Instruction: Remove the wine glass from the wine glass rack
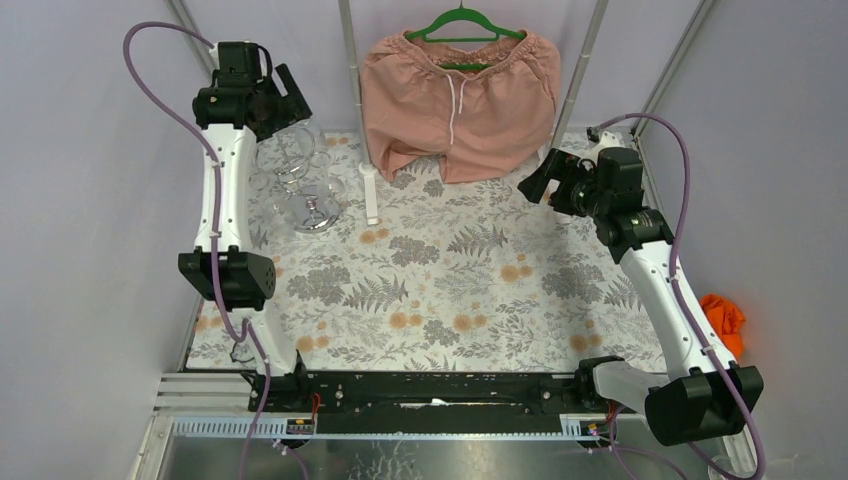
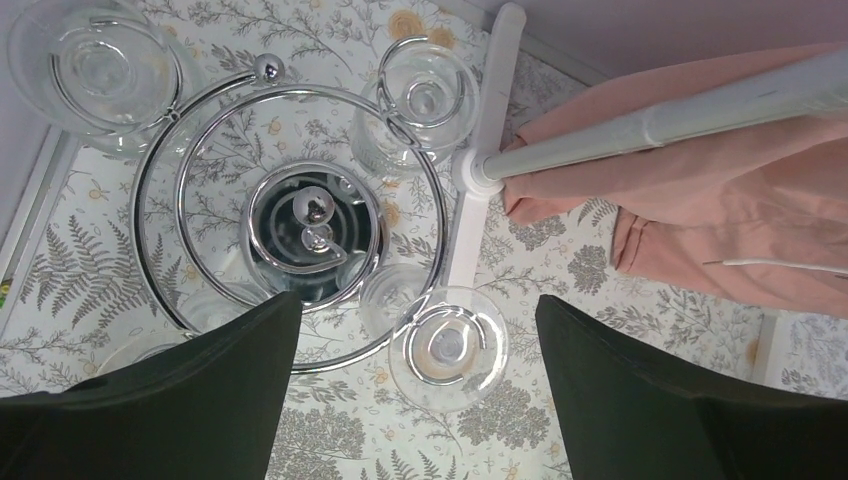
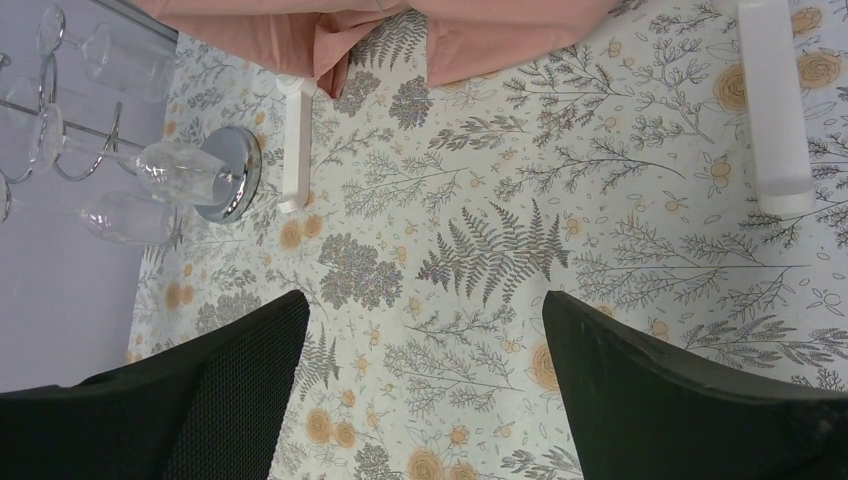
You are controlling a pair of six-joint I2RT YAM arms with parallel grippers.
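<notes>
One chrome wine glass rack (image 2: 312, 222) stands at the far-left corner of the floral-clothed table (image 1: 450, 290), near the left wall and just beside the white foot (image 2: 468, 215) of a clothes rail. Three wine glasses (image 2: 448, 347) plainly hang from its loops, with perhaps a fourth hidden behind a finger. The left gripper (image 2: 415, 310) hovers right above it, fingers spread wide and empty, while the right gripper (image 3: 425, 305), equally wide and empty, hangs at the far right with the table's broad middle between them. One pair of pink shorts (image 1: 455, 95) hangs at the back, with pale walls all round.

Cloth (image 1: 450, 270): white w/ grey ferns, orange flowers. Shorts (image 1: 455, 100) salmon pink, hanger (image 1: 461, 13) green. Rack (image 2: 315, 235) chrome.
</notes>
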